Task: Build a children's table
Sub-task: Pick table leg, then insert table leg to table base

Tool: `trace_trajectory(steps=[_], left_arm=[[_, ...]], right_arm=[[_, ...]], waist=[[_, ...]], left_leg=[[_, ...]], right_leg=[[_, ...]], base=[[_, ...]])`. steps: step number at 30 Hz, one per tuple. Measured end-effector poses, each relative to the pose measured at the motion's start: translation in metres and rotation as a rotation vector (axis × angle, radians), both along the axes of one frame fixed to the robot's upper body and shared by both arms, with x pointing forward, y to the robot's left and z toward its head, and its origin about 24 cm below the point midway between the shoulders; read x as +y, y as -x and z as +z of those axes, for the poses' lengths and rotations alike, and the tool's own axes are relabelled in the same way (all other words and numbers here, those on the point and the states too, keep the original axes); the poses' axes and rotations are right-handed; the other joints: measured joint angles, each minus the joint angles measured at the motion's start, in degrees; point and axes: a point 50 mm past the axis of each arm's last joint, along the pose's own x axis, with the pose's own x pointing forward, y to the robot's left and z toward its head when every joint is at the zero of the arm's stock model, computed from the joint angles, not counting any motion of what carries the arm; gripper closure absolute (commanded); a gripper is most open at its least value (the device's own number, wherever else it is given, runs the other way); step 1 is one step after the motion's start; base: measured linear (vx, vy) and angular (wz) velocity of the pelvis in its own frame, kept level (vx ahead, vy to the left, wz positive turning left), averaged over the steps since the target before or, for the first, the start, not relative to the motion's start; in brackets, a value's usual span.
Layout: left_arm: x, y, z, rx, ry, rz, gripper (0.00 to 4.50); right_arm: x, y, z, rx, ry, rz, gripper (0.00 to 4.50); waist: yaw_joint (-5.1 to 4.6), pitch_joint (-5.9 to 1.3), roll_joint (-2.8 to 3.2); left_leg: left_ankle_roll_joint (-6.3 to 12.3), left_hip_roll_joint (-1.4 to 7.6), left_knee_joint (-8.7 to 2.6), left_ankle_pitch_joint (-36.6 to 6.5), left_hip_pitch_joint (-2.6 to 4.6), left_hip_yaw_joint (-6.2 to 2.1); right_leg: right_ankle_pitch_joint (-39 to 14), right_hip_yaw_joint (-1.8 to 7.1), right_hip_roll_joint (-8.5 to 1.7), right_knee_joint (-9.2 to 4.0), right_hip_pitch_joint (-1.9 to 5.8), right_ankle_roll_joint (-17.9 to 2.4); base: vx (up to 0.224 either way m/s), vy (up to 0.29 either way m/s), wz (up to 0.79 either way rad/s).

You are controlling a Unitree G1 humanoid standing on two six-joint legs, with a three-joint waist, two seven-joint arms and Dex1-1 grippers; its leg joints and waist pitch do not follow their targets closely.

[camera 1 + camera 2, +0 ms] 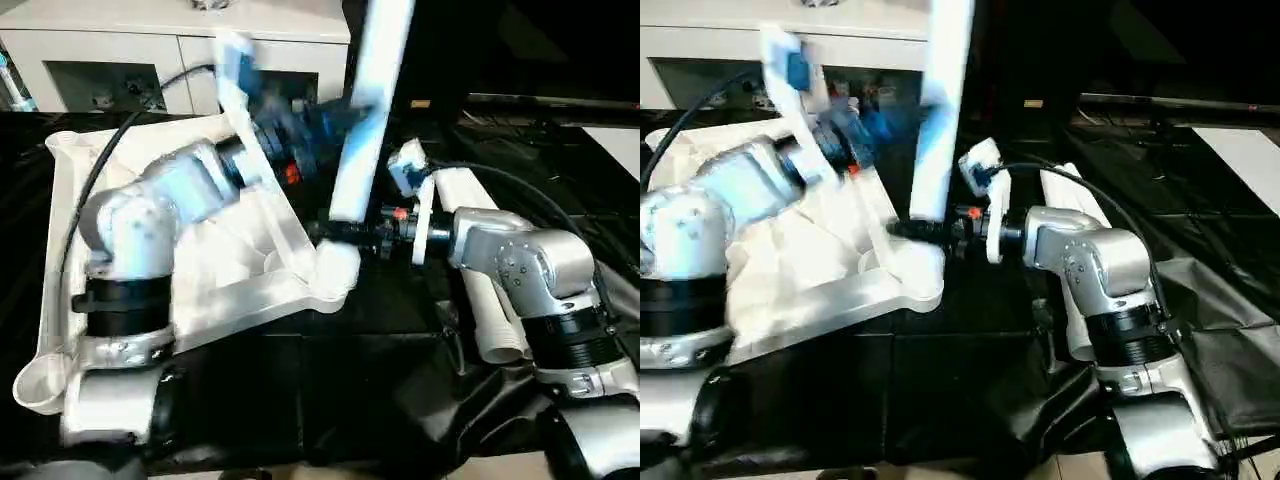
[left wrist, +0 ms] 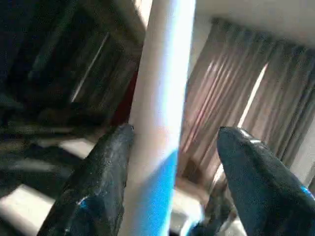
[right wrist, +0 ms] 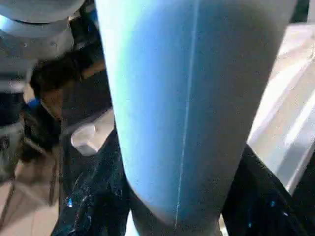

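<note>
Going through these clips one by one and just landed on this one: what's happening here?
The robot is fitting a leg into a small white table. The tabletop lies upside down on the black work surface. One white tube leg is held upright in the air. The right gripper clamps the leg low, near its lower end. The left gripper is higher up the leg with its fingers spread; one finger touches the tube. More legs lie by the right arm.

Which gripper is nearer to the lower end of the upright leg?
Right. The right gripper holds the leg near its lower end; the left gripper is higher on the leg, fingers open.
</note>
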Motion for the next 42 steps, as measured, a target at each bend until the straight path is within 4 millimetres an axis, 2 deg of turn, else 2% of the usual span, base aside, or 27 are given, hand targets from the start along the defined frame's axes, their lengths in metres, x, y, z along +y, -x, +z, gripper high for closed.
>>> trace_trajectory(steps=[4,6,8,10,12,13,15,18,20,23,24,27,28,30,32,34,42], left_arm=[[0.017,-0.006,0.008,-0.003,0.345,0.066,0.81],[0.034,-0.010,0.007,0.016,0.439,0.148,0.81],[0.052,-0.012,0.003,0.014,0.433,0.262,0.81],[0.073,-0.012,-0.016,-0.027,0.167,0.484,0.81],[0.081,-0.012,-0.044,-0.085,-0.204,0.610,0.81],[0.082,-0.010,-0.054,-0.140,-0.371,0.613,0.81],[0.072,-0.007,-0.074,-0.216,-0.601,0.514,0.81],[0.060,-0.003,-0.090,-0.309,-0.784,0.360,0.81],[0.055,0.000,-0.101,-0.324,-0.844,0.272,0.81],[0.050,0.011,-0.129,-0.267,-0.920,0.113,0.81],[0.050,0.015,-0.143,-0.231,-0.956,0.054,1.10],[0.055,0.019,-0.171,-0.148,-1.057,-0.005,1.28],[0.058,0.018,-0.174,-0.133,-1.079,-0.005,1.28],[0.065,0.017,-0.179,-0.092,-1.130,0.009,1.60],[0.068,0.016,-0.184,-0.036,-1.151,0.023,1.65],[0.068,0.017,-0.187,-0.007,-1.167,0.021,1.73],[0.066,0.010,-0.191,0.018,-1.221,0.063,2.50]], right_arm=[[-0.002,-0.001,0.009,0.000,-0.128,-0.037,2.62],[-0.005,-0.004,0.007,-0.016,-0.119,-0.092,2.62],[-0.011,-0.006,-0.002,-0.033,-0.065,-0.175,2.63],[-0.017,-0.013,-0.013,-0.077,0.037,-0.300,2.63],[-0.025,-0.020,-0.020,-0.109,0.079,-0.404,2.63],[-0.025,-0.022,-0.022,-0.133,0.078,-0.438,2.63],[-0.024,-0.026,-0.026,-0.182,0.106,-0.471,2.64],[-0.022,-0.029,-0.034,-0.186,0.147,-0.491,2.64],[-0.022,-0.029,-0.037,-0.173,0.150,-0.503,2.64],[-0.019,-0.029,-0.038,-0.175,0.127,-0.517,2.64],[-0.019,-0.028,-0.039,-0.179,0.124,-0.519,2.64],[-0.022,-0.025,-0.047,-0.174,0.122,-0.524,2.64],[-0.022,-0.024,-0.049,-0.169,0.124,-0.524,2.64],[-0.022,-0.023,-0.051,-0.165,0.125,-0.518,2.64],[-0.022,-0.023,-0.051,-0.166,0.124,-0.515,2.64],[-0.022,-0.023,-0.051,-0.167,0.126,-0.515,2.64],[-0.019,-0.023,-0.050,-0.184,0.121,-0.510,2.64]], waist=[[0.32,0.00,0.00],[0.37,-0.02,0.03],[0.33,-0.05,0.08],[-0.01,-0.04,0.10],[-0.06,-0.03,0.08],[0.00,-0.03,0.07],[0.54,-0.02,0.09],[0.85,0.00,0.12],[0.84,0.01,0.16],[0.13,0.00,0.47],[-0.15,0.01,0.49],[-0.47,0.05,0.56],[-0.54,0.09,0.63],[-0.65,0.19,0.88],[-0.76,0.12,1.00],[-0.74,0.12,1.02],[-0.69,-0.01,1.58]], left_leg=[[0.00,0.01,0.03,0.0,0.00,0.00],[0.00,0.03,0.02,0.0,0.02,-0.01],[-0.01,0.03,0.02,0.0,0.03,-0.01],[-0.04,0.05,-0.05,0.0,0.05,-0.01],[-0.09,0.06,-0.09,0.0,0.00,-0.01],[-0.10,0.06,-0.12,0.1,0.00,-0.02],[-0.10,0.04,-0.12,0.0,-0.04,-0.01],[-0.11,0.03,-0.11,0.1,-0.05,0.01],[-0.12,0.04,-0.11,0.1,-0.01,0.02],[-0.15,0.05,-0.14,0.1,0.03,0.04],[-0.16,0.06,-0.15,0.1,0.05,0.04],[-0.16,0.07,-0.16,0.1,0.07,0.03],[-0.16,0.07,-0.16,0.1,0.07,0.03],[-0.16,0.05,-0.15,0.1,0.08,0.04],[-0.16,0.06,-0.16,0.1,0.10,0.04],[-0.16,0.08,-0.16,0.1,0.11,0.04],[-0.16,0.07,-0.16,0.1,0.15,0.04]], right_leg=[[0.0,-0.01,-0.01,-0.01,0.01,0.0],[0.0,-0.03,-0.01,0.00,0.02,0.0],[0.0,-0.03,0.00,-0.02,0.03,0.0],[0.1,-0.03,0.00,-0.04,0.02,0.1],[0.0,-0.04,0.01,-0.06,-0.02,0.2],[0.0,-0.05,0.01,-0.07,-0.02,0.2],[0.0,-0.05,-0.01,-0.09,-0.02,0.3],[0.0,-0.04,-0.02,-0.08,-0.02,0.2],[0.0,-0.04,-0.02,-0.03,-0.02,0.2],[0.0,-0.03,-0.02,0.00,-0.02,0.2],[0.0,-0.04,-0.01,0.01,-0.02,0.2],[0.1,-0.05,-0.01,0.02,-0.03,0.1],[0.1,-0.04,-0.01,0.02,-0.03,0.1],[0.2,-0.03,-0.01,0.00,-0.02,0.0],[0.2,-0.02,-0.01,0.01,-0.02,0.0],[0.2,-0.05,-0.01,0.02,-0.02,0.0],[0.2,-0.04,-0.01,0.03,0.00,-0.1]], base=[[0.000,0.000,0.00],[0.000,0.000,0.00],[0.000,0.000,0.00],[0.000,0.000,0.00],[0.000,0.000,0.00],[0.000,0.000,0.00],[0.000,0.000,0.00],[0.000,0.000,0.00],[0.000,0.000,0.00],[0.000,0.000,0.00],[0.000,0.000,0.00],[0.000,0.000,0.00],[0.000,0.000,0.00],[0.000,0.000,0.00],[0.000,0.000,0.00],[0.000,0.000,0.00],[0.000,0.000,0.00]])
